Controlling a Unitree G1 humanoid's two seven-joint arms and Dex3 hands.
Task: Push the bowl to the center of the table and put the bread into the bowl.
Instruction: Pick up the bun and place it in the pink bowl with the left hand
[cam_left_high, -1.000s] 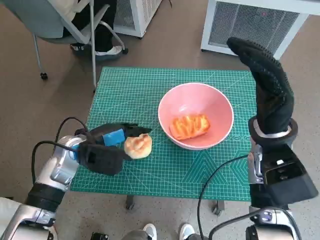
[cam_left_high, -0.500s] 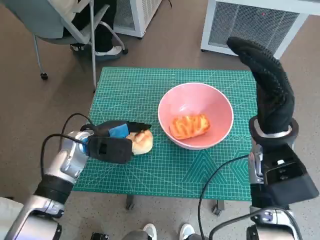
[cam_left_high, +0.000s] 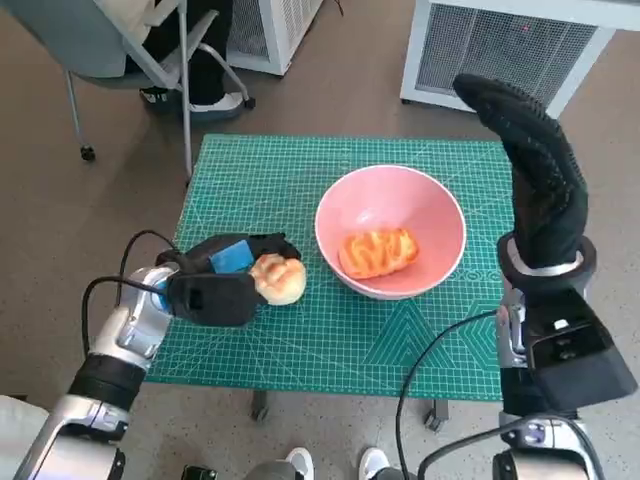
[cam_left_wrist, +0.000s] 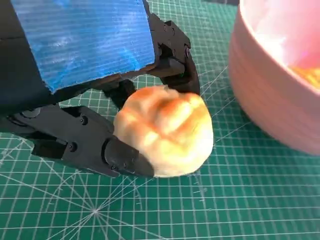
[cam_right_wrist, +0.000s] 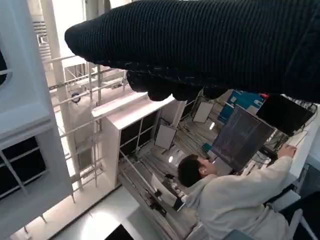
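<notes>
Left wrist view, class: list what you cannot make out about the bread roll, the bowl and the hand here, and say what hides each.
- Bowl: cut off by the picture's edge; only one side wall shows.
- Orange food in the bowl: a sliver shows, overexposed and cut off; the head view shows it whole.
- Roll: its underside and far side are hidden by its own bulk and the left hand.
- Fingers: their pads are hidden by the fingers themselves.

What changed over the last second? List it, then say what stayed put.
The left robot hand closed its fingers round the round bread roll, which it now holds just above the green mat. The pink bowl, the orange bread inside it and the raised right robot hand stayed as they were.
</notes>
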